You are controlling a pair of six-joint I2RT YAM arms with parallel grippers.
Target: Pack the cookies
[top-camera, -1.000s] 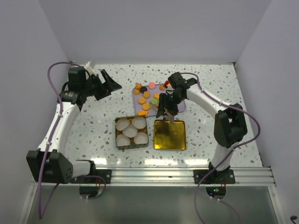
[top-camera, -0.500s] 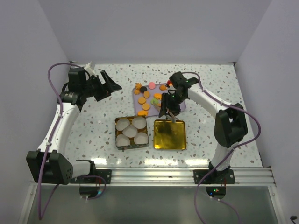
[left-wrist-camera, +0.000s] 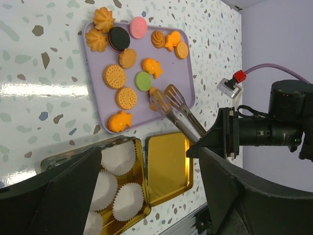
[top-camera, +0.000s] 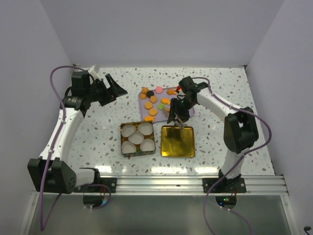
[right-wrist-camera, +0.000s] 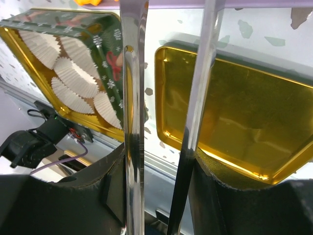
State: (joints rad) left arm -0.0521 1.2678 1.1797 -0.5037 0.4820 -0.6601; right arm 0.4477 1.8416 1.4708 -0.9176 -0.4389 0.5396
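Nearest the arm bases sit a tin [top-camera: 139, 153] holding five white paper cups [top-camera: 137, 138] and, beside it, one bare gold lid [top-camera: 177, 142]. Just beyond, the right gripper [left-wrist-camera: 208, 139] is clamped on one pair of tongs [left-wrist-camera: 178, 110]. The blades are partly apart over the near edge of the purple tray [left-wrist-camera: 186, 73], and I see nothing held between them. The cookies [left-wrist-camera: 126, 98] lie on that tray: four round orange, seven shaped orange, one pink, one green and one black.

To grip well, I would set the blades on either side of a single cookie, squeeze gently and lift it level towards a cup. The left gripper [top-camera: 117, 92] is wide open and empty, off to the tray's left.
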